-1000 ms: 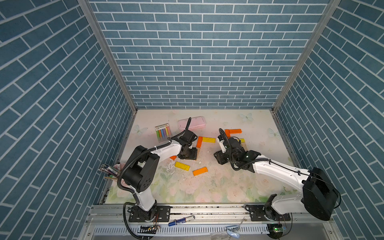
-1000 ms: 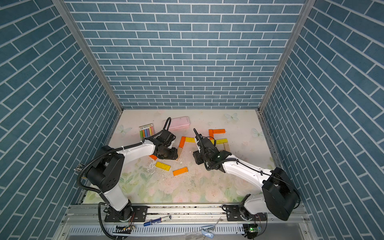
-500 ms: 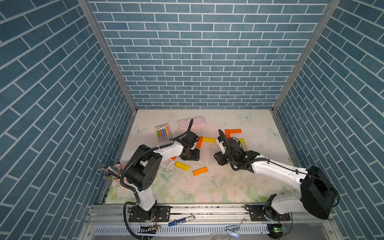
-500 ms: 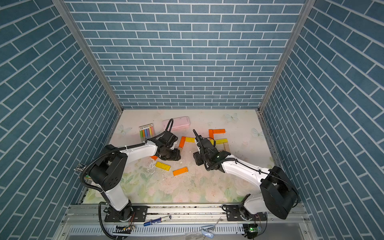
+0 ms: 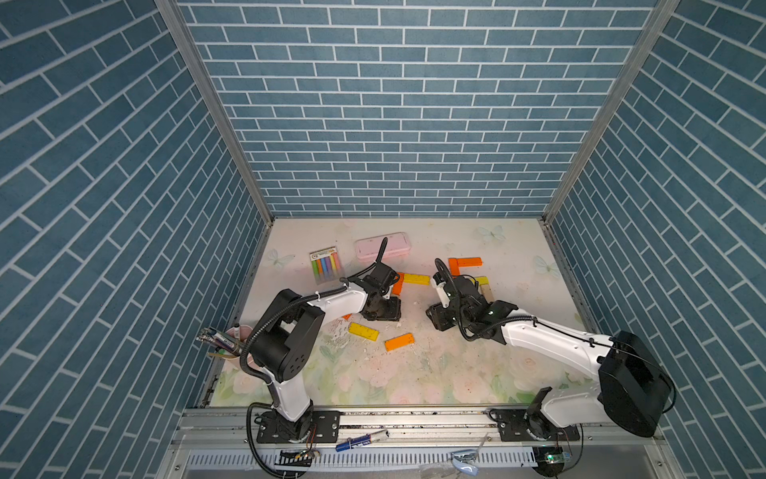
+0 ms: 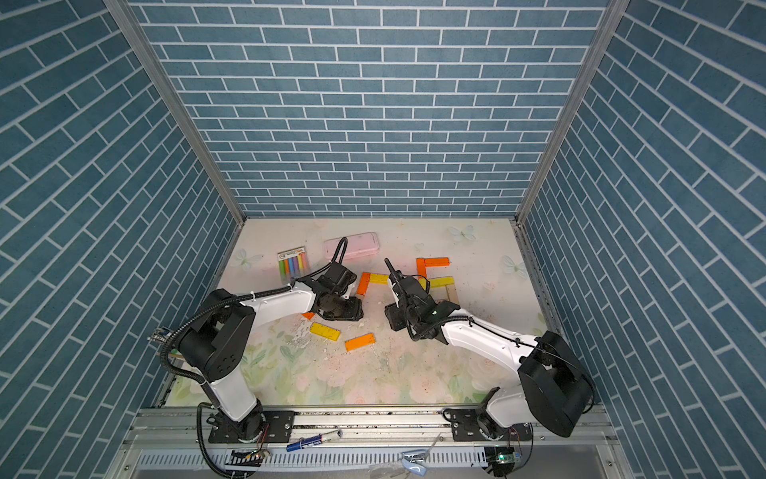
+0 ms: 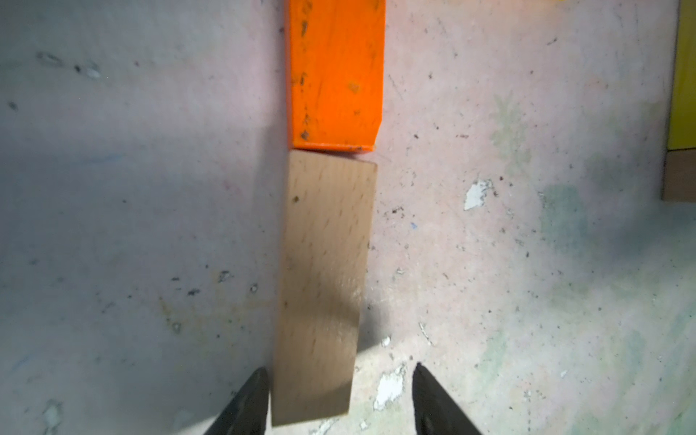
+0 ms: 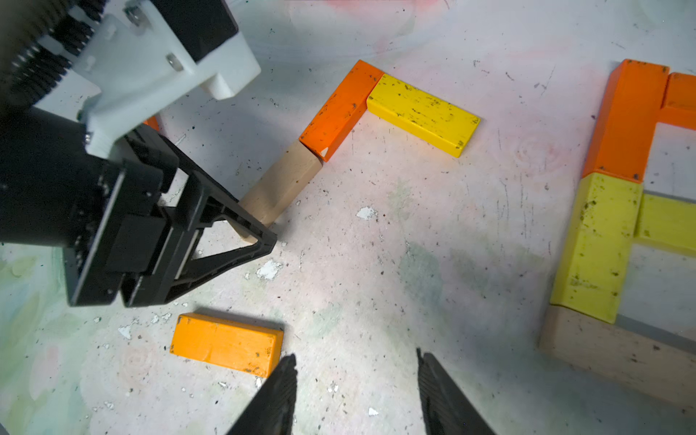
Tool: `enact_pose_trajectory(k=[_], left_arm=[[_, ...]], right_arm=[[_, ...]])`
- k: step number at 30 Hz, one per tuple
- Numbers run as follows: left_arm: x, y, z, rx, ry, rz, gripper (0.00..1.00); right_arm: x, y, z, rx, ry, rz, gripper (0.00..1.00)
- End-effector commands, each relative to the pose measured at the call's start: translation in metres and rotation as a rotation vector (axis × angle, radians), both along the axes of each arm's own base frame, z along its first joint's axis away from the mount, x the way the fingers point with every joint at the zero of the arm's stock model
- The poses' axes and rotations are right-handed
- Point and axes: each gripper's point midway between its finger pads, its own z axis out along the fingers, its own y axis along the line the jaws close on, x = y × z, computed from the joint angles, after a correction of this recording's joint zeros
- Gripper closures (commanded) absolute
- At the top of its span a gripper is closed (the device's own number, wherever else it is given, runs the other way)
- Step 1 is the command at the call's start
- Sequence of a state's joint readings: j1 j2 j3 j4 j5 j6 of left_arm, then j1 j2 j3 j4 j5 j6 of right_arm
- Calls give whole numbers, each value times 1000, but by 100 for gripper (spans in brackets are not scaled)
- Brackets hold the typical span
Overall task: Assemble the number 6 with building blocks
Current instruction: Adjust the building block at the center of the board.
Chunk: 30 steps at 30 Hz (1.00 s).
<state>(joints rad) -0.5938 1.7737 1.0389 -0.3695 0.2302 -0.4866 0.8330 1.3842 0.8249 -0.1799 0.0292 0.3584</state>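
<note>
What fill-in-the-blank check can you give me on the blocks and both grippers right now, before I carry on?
1. The tan block lies end to end with a neighbour block coloured ___.
2. The left gripper straddles the tan block's end with its jaws ___.
3. The right gripper holds ___.
4. In the right wrist view, the neighbour block forms a corner with a third block coloured ___.
Missing words: orange; open; nothing; yellow.
</note>
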Motion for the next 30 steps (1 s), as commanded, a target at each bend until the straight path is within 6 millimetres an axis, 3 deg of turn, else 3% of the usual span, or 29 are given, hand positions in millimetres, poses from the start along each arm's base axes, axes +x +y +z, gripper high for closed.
enact_pose_trajectory(k=[1,23,26,30], left_arm=[[-12,5,-8,17,41,13,39],[-16,4,-6,26,45,6,39],[-15,5,-2,36,37,2,39],[-9,6,20,30,8,-6,38]], right_arm=[[0,2,-1,-8,3,8,46],[1,3,-3,-12,6,12,46],[1,3,-1,-13,-1,18,46],[1,3,9,-13,-39,46,46]])
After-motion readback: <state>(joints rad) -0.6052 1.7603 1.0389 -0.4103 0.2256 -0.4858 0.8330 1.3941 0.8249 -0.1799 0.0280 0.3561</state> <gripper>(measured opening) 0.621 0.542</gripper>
